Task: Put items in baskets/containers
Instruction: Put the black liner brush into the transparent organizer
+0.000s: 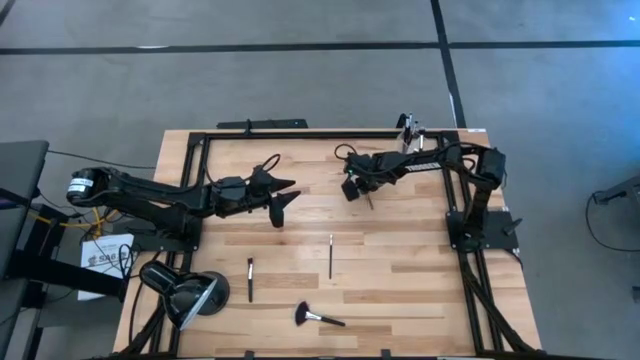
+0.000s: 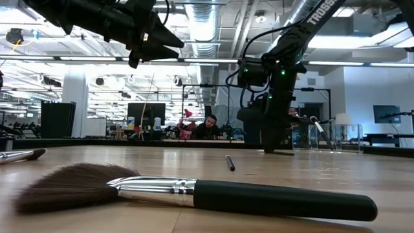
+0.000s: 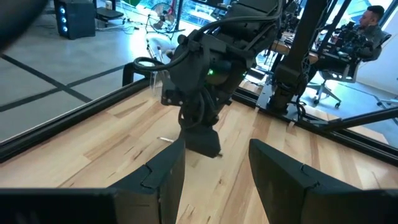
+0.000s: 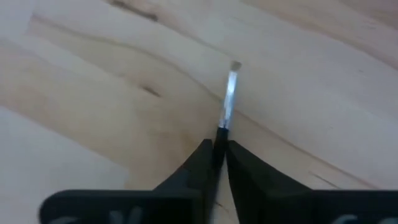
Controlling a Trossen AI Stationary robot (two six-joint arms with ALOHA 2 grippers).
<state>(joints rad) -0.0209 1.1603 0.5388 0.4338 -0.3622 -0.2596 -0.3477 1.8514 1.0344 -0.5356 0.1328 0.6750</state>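
Observation:
My right gripper (image 1: 356, 190) points down at the table's far middle, shut on a thin dark makeup brush (image 4: 227, 99) with a silver ferrule and a small tip. My left gripper (image 1: 287, 196) hovers open to its left, above the table, holding nothing. On the near half of the wood lie two more thin brushes (image 1: 331, 255) (image 1: 250, 278) and a larger brush with a fluffy black head (image 1: 316, 317), all flat on their sides. A small clear holder (image 1: 407, 126) stands at the far edge, behind the right arm. My right gripper pinches the brush's dark handle (image 4: 219, 140), just behind the ferrule, between its two fingertips (image 4: 200, 163). The fingers come from above, slanting down. The ferrule and tip stick out past the fingers, close over the wood; whether they rest on it I cannot tell.
A black dome-shaped lamp-like object (image 1: 188, 292) sits at the near left corner. A black frame rail (image 1: 300, 134) runs along the table's far edge and down its right side. Bare wood lies between the two arms and the loose brushes.

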